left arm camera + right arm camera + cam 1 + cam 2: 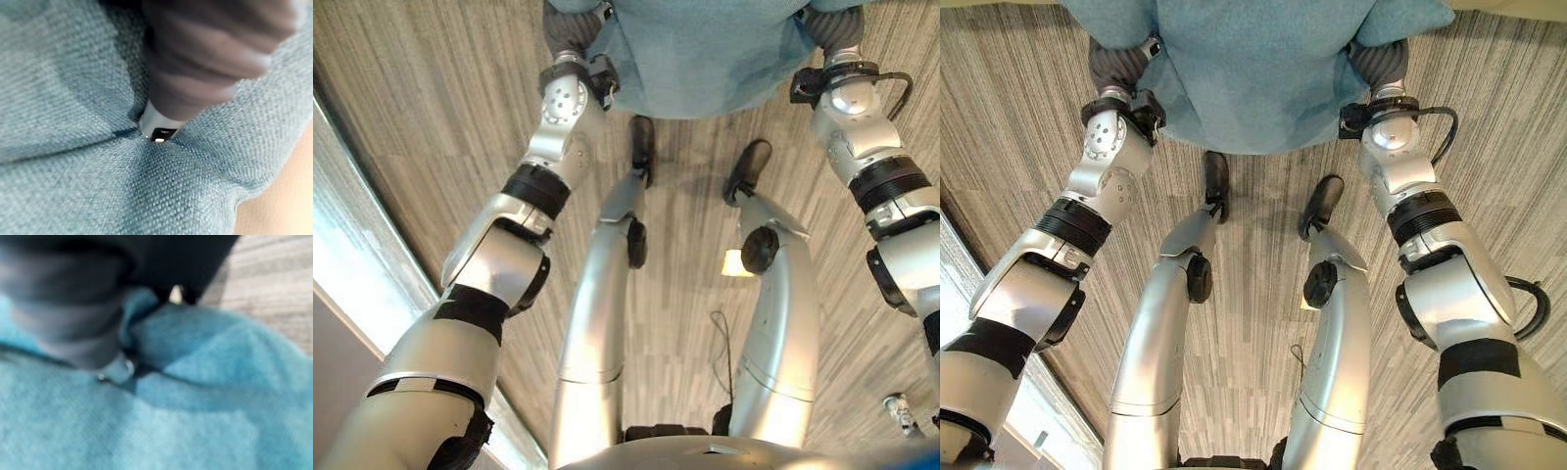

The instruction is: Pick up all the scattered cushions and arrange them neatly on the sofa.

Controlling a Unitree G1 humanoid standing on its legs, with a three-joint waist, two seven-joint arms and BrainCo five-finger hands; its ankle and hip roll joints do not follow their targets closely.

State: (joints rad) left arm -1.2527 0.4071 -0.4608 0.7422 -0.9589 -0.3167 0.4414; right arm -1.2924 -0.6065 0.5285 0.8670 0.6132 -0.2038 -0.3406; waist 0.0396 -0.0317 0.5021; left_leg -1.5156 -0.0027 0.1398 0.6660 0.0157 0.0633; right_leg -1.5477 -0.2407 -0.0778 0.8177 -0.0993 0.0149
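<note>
You are looking down at a teal cushion (pixel 1253 69) being held out in front of the robot above the striped wood floor (pixel 1018 117); the left hand (pixel 1121 59) is pressing into its left edge and the right hand (pixel 1378 61) into its right edge; the fabric is bunching and creasing around both hands; the fingers are buried in the cloth on each side, so you cannot tell whether they are apart or clamped.

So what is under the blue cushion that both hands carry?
Under the blue cushion the striped wooden floor shows. The left hand and right hand press into its two sides; their fingers are buried in the fabric, so how they grip cannot be seen.
</note>
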